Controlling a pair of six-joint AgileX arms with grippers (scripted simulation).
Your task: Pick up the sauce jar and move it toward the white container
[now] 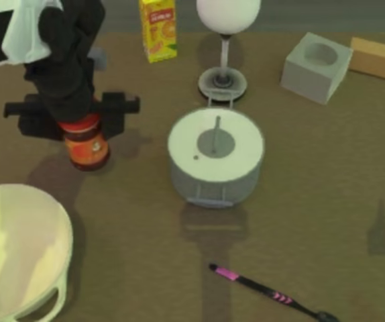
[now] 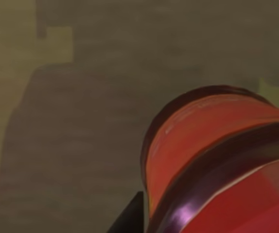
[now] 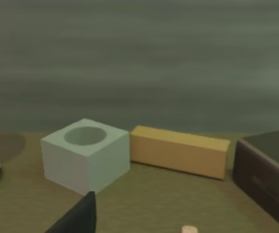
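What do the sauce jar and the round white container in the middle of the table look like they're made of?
Sauce jar, under the left gripper: probably glass or clear plastic, since dark sauce shows above the orange-red label, and the left wrist view shows a glossy highlight on it. White container: matte white top, grey wall, no shine; plastic or painted metal, the render leaves it open.

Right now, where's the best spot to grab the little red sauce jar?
Grab the sauce jar from above by its round lid end, fingers on opposite sides. It stands upright. The left claw is there already, straddling it.
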